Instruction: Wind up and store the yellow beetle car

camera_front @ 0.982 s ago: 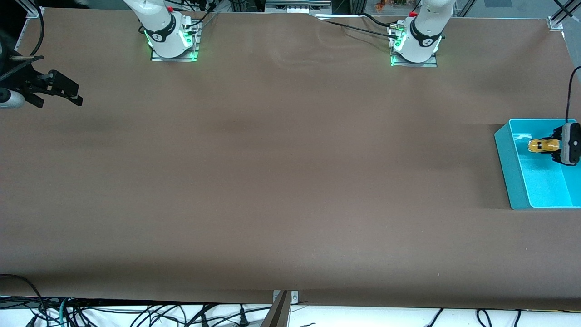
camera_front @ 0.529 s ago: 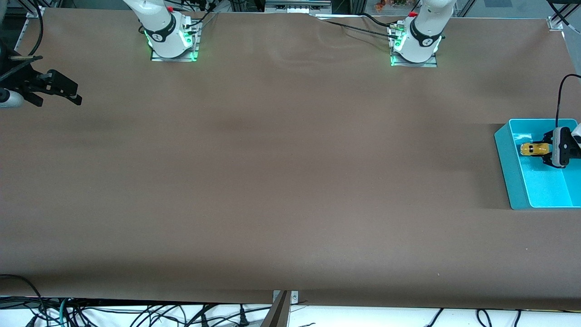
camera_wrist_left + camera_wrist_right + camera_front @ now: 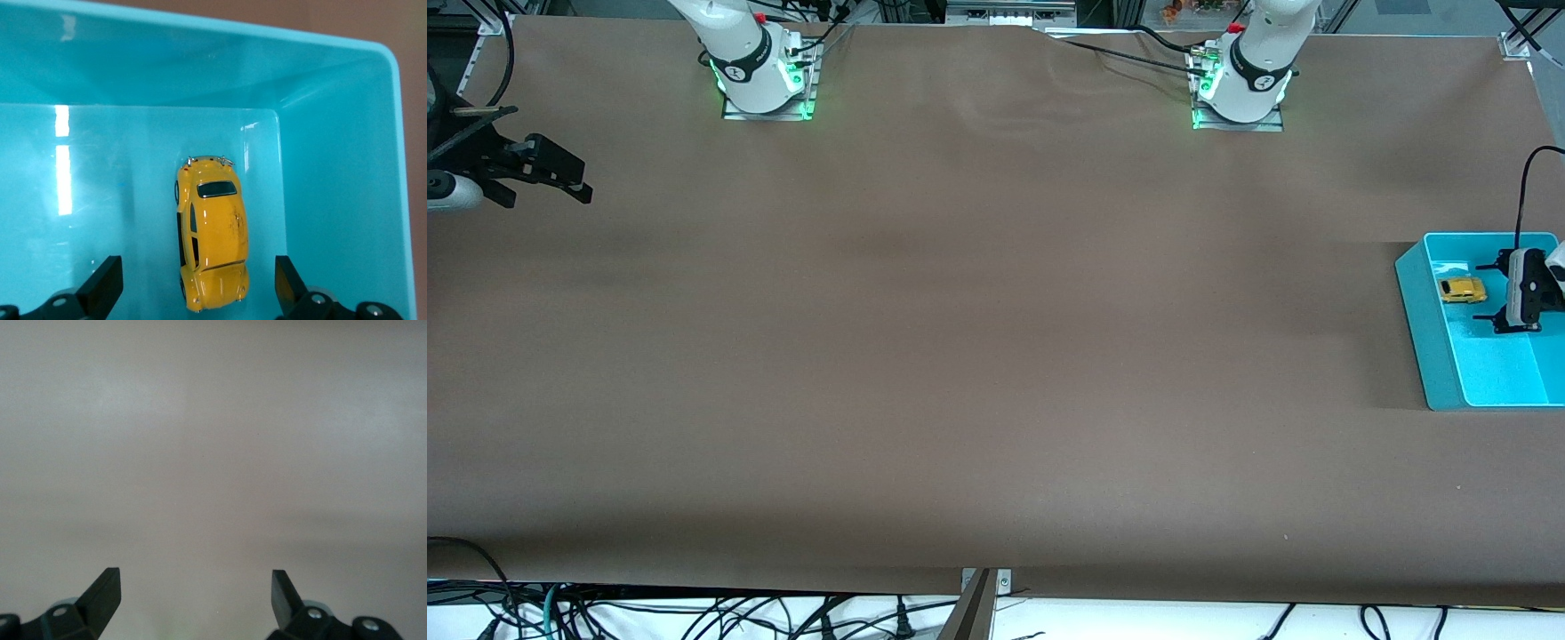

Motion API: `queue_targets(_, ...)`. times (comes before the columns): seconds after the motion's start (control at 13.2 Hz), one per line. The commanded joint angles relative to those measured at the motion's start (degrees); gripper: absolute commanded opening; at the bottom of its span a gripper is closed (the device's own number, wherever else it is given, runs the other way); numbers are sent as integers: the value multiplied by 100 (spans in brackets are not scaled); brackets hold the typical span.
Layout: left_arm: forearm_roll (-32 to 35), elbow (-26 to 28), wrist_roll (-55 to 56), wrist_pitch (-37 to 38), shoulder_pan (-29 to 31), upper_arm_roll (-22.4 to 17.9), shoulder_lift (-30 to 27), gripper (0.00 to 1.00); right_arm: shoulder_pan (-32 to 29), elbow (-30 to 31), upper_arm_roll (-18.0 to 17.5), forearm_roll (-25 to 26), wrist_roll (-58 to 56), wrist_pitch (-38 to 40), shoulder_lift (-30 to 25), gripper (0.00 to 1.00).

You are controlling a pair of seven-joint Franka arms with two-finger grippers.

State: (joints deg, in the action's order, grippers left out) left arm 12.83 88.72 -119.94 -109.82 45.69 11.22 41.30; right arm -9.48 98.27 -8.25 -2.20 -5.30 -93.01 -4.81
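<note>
The brown worktop (image 3: 978, 356) fills the frame. At middle right sits the blue bin (image 3: 1423, 320), and the yellow beetle car (image 3: 1462, 289) lies on its floor. The left claw (image 3: 1489, 292) is spread wide over the bin, released; the car's long axis is seen running straight away from between its fingers. At upper left the right claw (image 3: 583, 188) waits, spread and empty

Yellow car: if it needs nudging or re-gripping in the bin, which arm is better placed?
Left, probably. The left gripper hangs open over the blue bin, fingers either side of the yellow car. The right gripper waits open at the right arm's end of the table.
</note>
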Motion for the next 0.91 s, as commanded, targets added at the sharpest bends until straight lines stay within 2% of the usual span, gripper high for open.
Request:
queue_targets(0.0, -402, -407, -47, 731, -43, 20, -254, 100, 8, -133, -10, 71, -86, 134, 16, 100)
queue_targets(0.15, -500, -688, 277, 1197, -164, 38, -490, 100, 8, -133, -10, 71, -86, 134, 16, 100)
queue_targets(0.53, -527, -1269, 1568, 2235, -911, 73, -1132, 100, 26, -133, -10, 71, -77, 151, 7, 100)
queue_targets(0.68, -640, -1401, 2435, 2648, -1263, 160, -1370, 100, 26, -133, -10, 71, -77, 178, 7, 100)
queue_targets(0.83, -658, -1428, 3438, 3201, -1641, 502, -1450, 100, 26, -133, -19, 71, -42, 195, -2, 100)
